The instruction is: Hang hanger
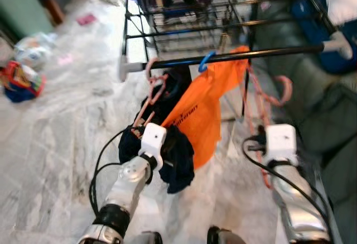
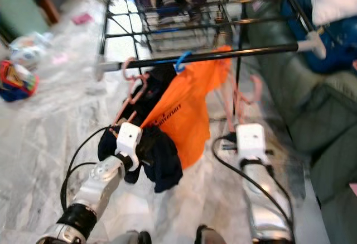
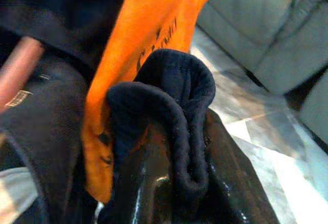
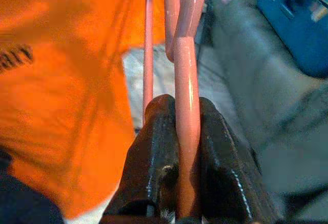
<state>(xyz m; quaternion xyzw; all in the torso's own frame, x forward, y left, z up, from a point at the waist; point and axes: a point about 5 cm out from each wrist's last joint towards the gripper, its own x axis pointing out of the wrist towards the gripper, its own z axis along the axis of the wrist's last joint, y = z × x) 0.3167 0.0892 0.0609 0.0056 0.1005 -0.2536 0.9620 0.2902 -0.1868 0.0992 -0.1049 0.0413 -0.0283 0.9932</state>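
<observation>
R gripper [image 4: 187,183] jaws clenched on 1 pink hanger [image 4: 187,131]; L gripper [image 3: 184,183] on 1 navy garment [image 3: 174,106].

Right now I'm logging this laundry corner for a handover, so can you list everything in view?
Rail: one, black, across the rack.
Orange T-shirt: one, hanging from the rail on a blue hook.
Dark garment: one, navy, on a pink hanger left of the T-shirt.
Empty pink hanger: one, right of the T-shirt, its hook off the rail.
Wire rack: one, black, behind the rail.
Sofa: grey, far right.
Clutter: mixed colours, on the floor at far left.
Left pincer: shut on dark garment.
Right pincer: shut on empty pink hanger.
</observation>
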